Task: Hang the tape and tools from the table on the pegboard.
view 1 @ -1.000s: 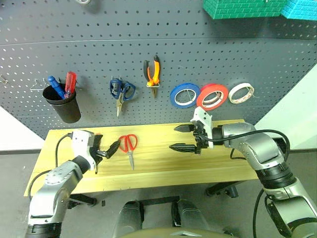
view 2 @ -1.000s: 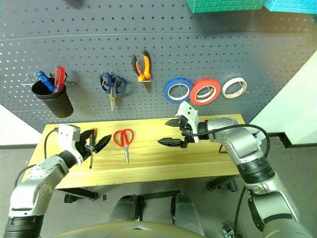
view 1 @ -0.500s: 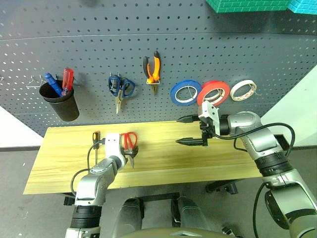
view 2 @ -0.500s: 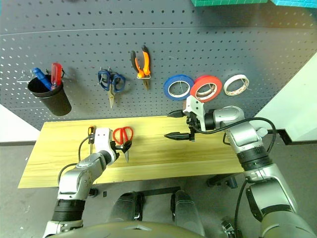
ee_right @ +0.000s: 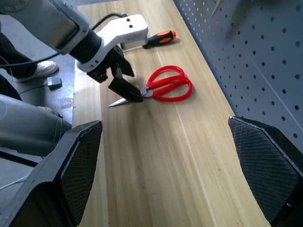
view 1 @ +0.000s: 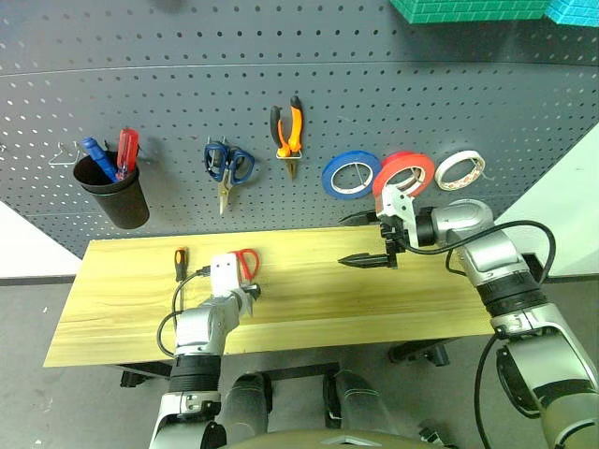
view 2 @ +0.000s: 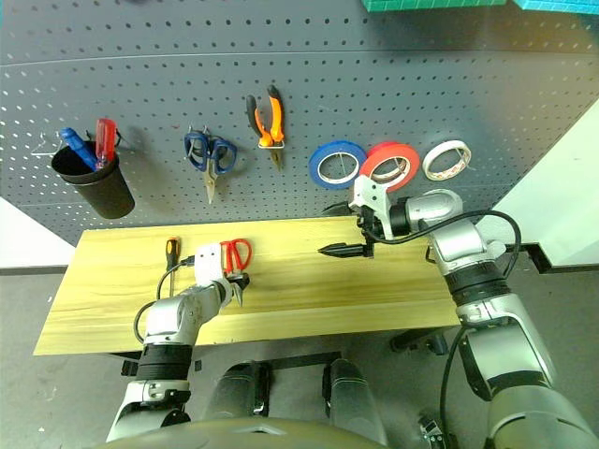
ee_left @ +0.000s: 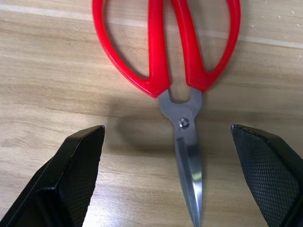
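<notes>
Red-handled scissors [view 1: 246, 264] lie on the wooden table [view 1: 421, 299], blades toward the front edge. My left gripper [ee_left: 166, 130] hangs open just over them, one finger on each side of the pivot [ee_left: 183, 123], not touching. An orange-and-black screwdriver [view 1: 180, 262] lies to their left. The red tape [view 1: 404, 173] and the orange-and-black pliers [view 1: 288, 131] hang on the pegboard [view 1: 468, 103]. My right gripper [view 1: 360, 240] is open and empty above the table's middle, below the tape, pointing left. Its wrist view shows the left gripper [ee_right: 124, 87] at the scissors [ee_right: 168, 85].
On the pegboard hang a black cup [view 1: 117, 196] holding a blue and a red screwdriver, blue-handled scissors [view 1: 227, 168], a blue tape roll [view 1: 349, 176] and a cream-white roll [view 1: 459, 170]. Green boxes [view 1: 468, 9] sit above. A shoe [ee_right: 40, 71] shows beside the table.
My left gripper swung right and down from beside the screwdriver to over the red scissors, tilting downward. The right gripper edged toward the pegboard and rolled. Both stayed open.
</notes>
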